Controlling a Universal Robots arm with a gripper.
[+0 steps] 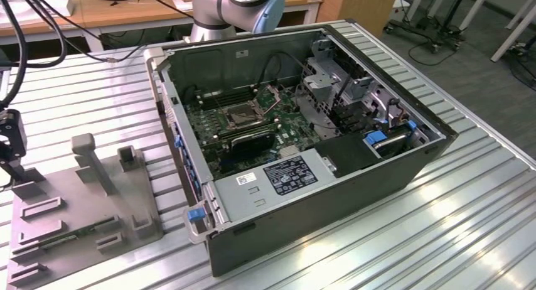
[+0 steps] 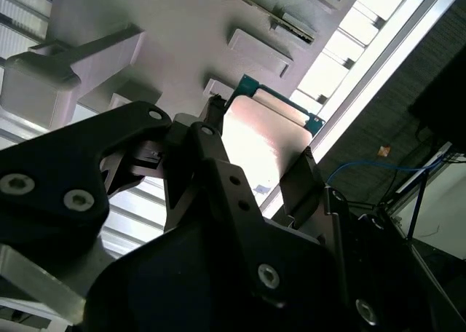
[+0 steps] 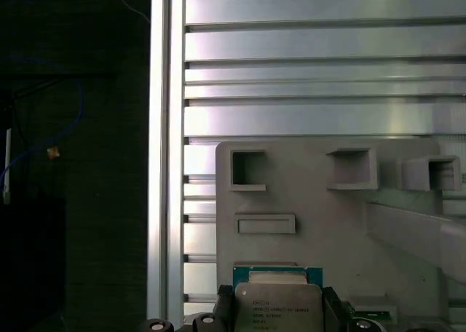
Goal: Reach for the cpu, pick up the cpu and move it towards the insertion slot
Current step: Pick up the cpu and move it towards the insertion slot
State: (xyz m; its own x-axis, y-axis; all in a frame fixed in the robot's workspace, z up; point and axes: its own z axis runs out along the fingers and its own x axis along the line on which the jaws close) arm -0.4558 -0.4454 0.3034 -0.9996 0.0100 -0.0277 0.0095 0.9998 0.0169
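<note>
Pincer [image 2: 256, 173] jaws clamp two opposite edges of the cpu [image 2: 263, 139], above the grey tray [image 2: 182, 26], as both wrist views show. The exterior view adds the insertion slot [image 1: 237, 116] mid-frame, well apart from the pincer at the exterior view's left edge. The cpu's top is pale silver, its rim green.

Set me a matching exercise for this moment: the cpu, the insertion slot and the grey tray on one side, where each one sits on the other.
Things:
1. the cpu
2. the insertion slot
3. the grey tray

Places:
A. on the green motherboard inside the open computer case
B. on the slatted metal table, to the exterior view's left of the case
C. gripped at two opposite edges by the gripper, over the tray

Pairs: 1-C, 2-A, 3-B
</note>
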